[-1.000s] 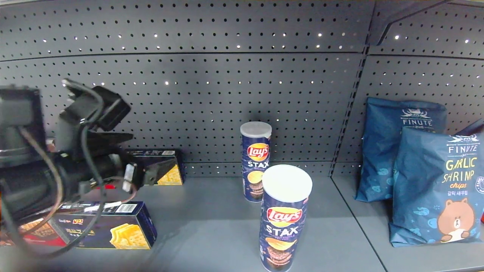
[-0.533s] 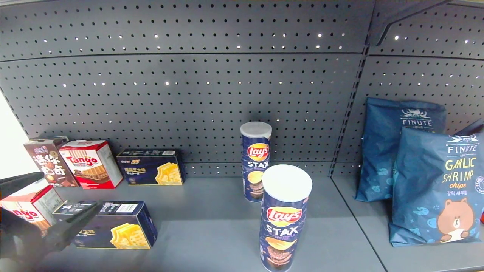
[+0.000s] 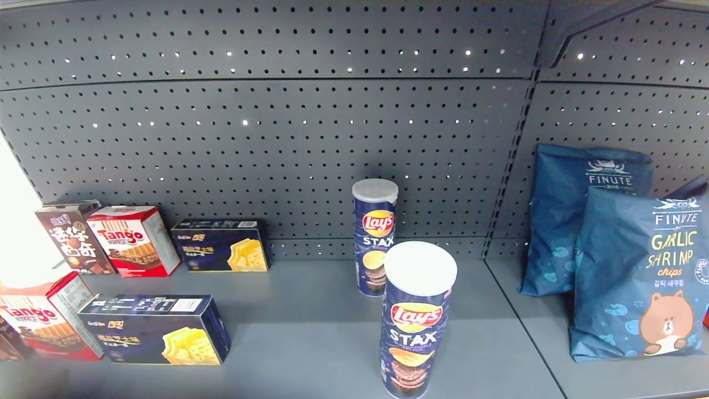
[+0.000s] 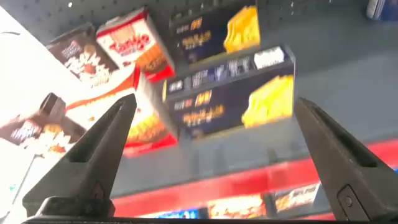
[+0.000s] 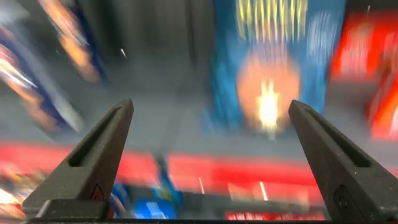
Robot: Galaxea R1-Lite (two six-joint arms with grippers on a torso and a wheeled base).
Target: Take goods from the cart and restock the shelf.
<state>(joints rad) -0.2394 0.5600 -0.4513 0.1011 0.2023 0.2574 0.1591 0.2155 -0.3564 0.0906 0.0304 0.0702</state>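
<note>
On the grey shelf stand two dark blue chip cans, one in front and one behind it. At the left lie two navy cracker boxes, two red wafer boxes and two brown boxes. My left gripper is open, off the shelf's front edge, facing the front navy cracker box with nothing between its fingers. My right gripper is open and holds nothing, in front of a blurred blue bag.
Two blue chip bags lean at the right, past a shelf divider line. A perforated back panel closes the rear. A red price rail runs along the shelf's front edge. Bare shelf lies between the boxes and the cans.
My left arm, which covered the left boxes a second ago, has drawn back down and left out of the head view. The boxes now show fully.
</note>
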